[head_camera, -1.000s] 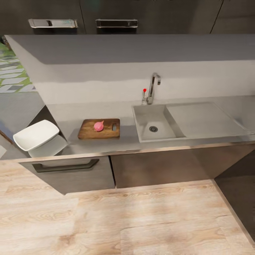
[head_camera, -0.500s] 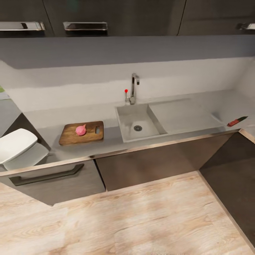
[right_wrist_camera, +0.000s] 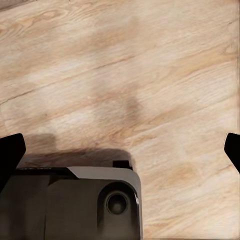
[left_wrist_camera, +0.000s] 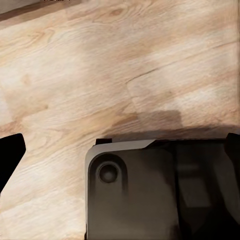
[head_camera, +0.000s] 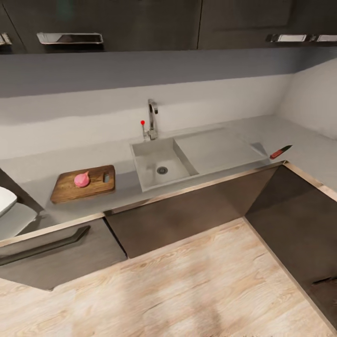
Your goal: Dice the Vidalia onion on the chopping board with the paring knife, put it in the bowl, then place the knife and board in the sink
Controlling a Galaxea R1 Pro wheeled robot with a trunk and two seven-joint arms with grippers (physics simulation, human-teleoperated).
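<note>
The pinkish Vidalia onion (head_camera: 82,179) lies on the dark-brown chopping board (head_camera: 89,186), on the grey countertop (head_camera: 122,187) left of the sink (head_camera: 154,157). The basin holds nothing but its drain. The paring knife (head_camera: 280,151) rests near the counter's corner, right of the drainboard. A sliver of the white bowl (head_camera: 4,200) shows at the head view's left edge. Both wrist views look down at wooden floor. My left gripper (left_wrist_camera: 122,149) and right gripper (right_wrist_camera: 121,150) are open, with dark fingertips (left_wrist_camera: 10,155) wide apart and nothing between them.
The counter turns a corner at the right, with dark cabinet fronts (head_camera: 187,213) below it. A drawer with a black bar handle (head_camera: 44,245) sits closed under the counter at the left. Part of my dark base (left_wrist_camera: 150,195) sits over the wooden floor (head_camera: 187,290).
The head camera has swung to the right, so the board, sink and bowl sit further left in the picture and the paring knife has come into view. Nothing on the counter has moved.
</note>
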